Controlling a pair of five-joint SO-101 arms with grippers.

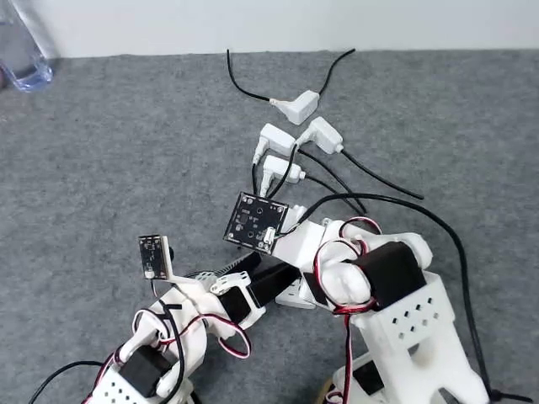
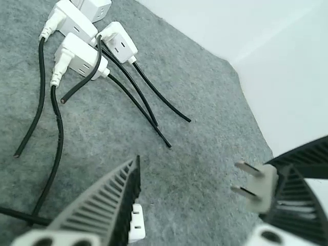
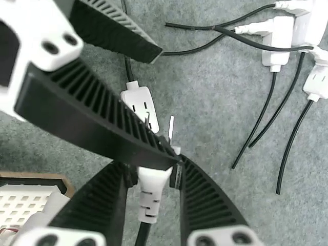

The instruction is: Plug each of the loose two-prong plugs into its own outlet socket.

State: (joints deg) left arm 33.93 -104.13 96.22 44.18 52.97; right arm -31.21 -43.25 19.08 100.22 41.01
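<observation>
A: Where's the plug?
B: The plug [image 3: 154,187] is pinched tight in the right fingers [image 3: 187,177], with its prongs pointing out over the desk [image 1: 101,168].
A: And the left fingers?
B: The left fingers [image 2: 125,179] are spread wide. One sits right beside the plug, but I can't tell if it's touching.
A: Sockets?
B: One socket [image 3: 138,102] lies just past the prongs, and the other sockets [image 1: 324,133] cluster farther off.

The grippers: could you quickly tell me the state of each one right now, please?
Left gripper: open, holding nothing.
Right gripper: closed on a white plug, prongs pointing outward.
</observation>
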